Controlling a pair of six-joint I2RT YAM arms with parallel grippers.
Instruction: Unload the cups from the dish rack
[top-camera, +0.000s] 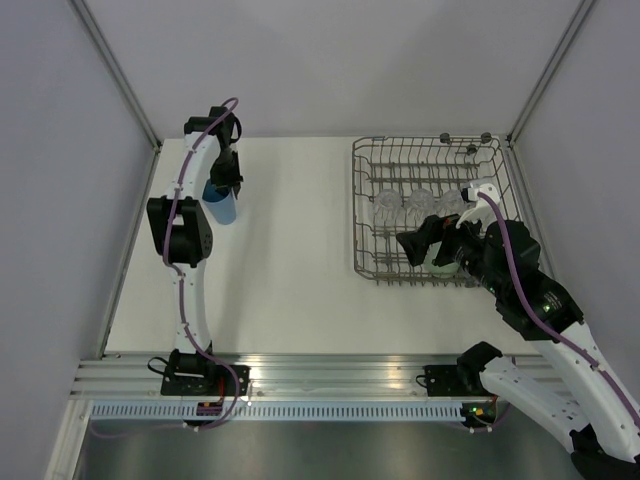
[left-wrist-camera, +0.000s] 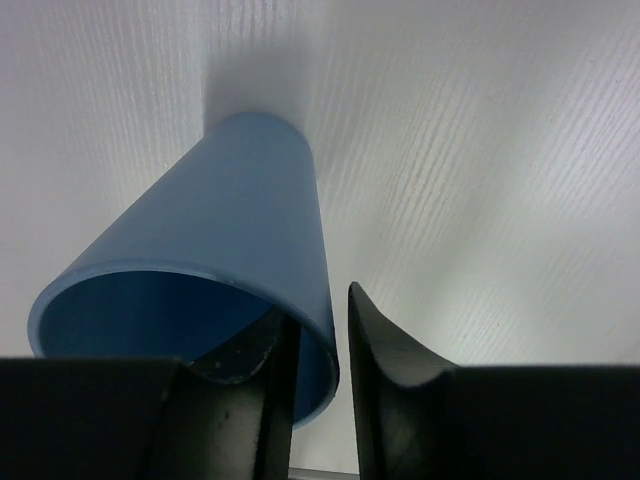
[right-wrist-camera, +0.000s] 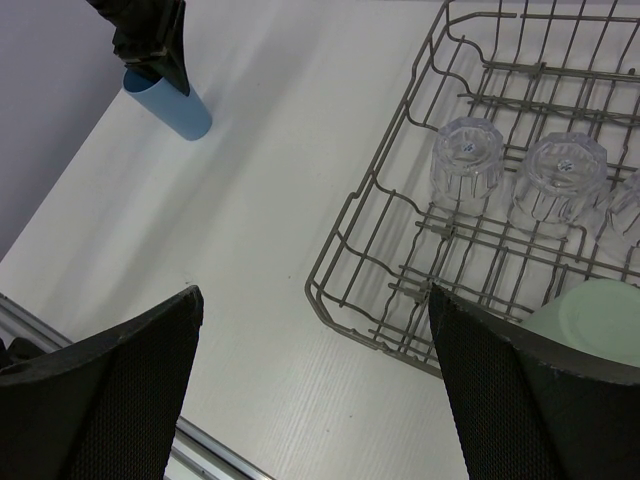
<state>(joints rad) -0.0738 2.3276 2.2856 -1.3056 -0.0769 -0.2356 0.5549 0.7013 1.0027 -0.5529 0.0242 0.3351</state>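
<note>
Top view: left gripper (top-camera: 222, 188) is hanging over the upright blue plastic tumbler (top-camera: 223, 210), which is standing on the white table (top-camera: 290, 270), upper left. The grey wire dish rack (top-camera: 362, 215), at right, is holding three clear glasses (top-camera: 418, 202) and one pale green tumbler (top-camera: 443, 266).

Left wrist: fingers (left-wrist-camera: 390, 385) are sitting slightly parted astride the rim. You should be lifting straight up, not snagging it.

Right wrist: right gripper (right-wrist-camera: 312, 296) is hovering, spread wide, over the rack's lower corner.
</note>
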